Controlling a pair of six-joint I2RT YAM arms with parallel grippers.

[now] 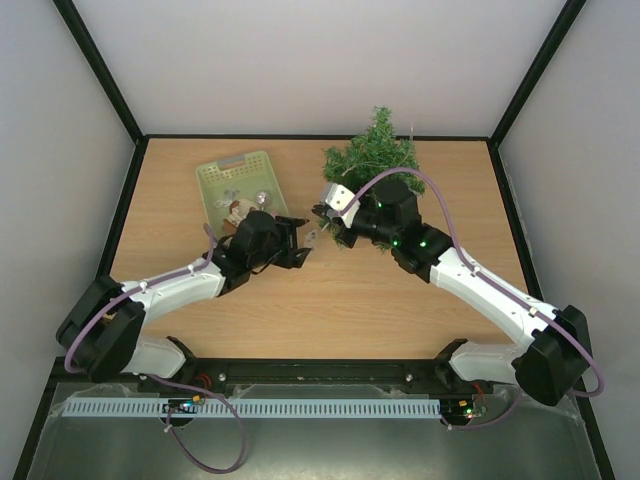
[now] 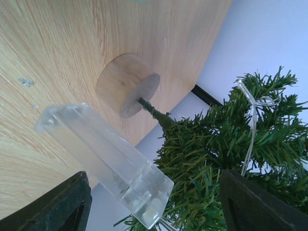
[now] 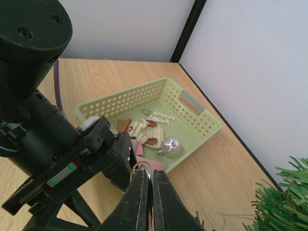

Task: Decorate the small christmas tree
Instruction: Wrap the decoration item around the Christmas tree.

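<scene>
At the far edge of the tabletop (image 1: pixel 330 310), right of centre: tree (image 1: pixel 375 152), on a round wooden base (image 2: pixel 127 86). A clear looped strand (image 2: pixel 255 103) hangs in its branches.

Left of the tree, well apart: basket (image 1: pixel 232 165). Inside it are a brown-and-cream figure (image 3: pixel 139 130), a silver ball (image 3: pixel 171 146) and a pale script piece (image 3: pixel 161 119).

Between basket and tree, mid-tabletop, both arms meet tip to tip.

Left claw (image 1: pixel 300 243): wide. Its dark fingers (image 2: pixel 62 207) stand at the two lower corners of its wrist view, and nothing is gripped between them. It points toward the tree.

Right claw (image 3: pixel 148 192): closed tight, fingers pressed together, pointing toward the basket and the left claw's black body. A thin wire loop (image 3: pixel 139 169) shows right at its tips; I cannot tell whether it is pinched.

A small pale piece (image 1: pixel 312 237) sits just off the left claw's tips, between the two claws.

A clear block-shaped piece (image 2: pixel 106 159) crosses the left wrist view in front of the tree's base, tilted. Cannot tell what carries it.
</scene>
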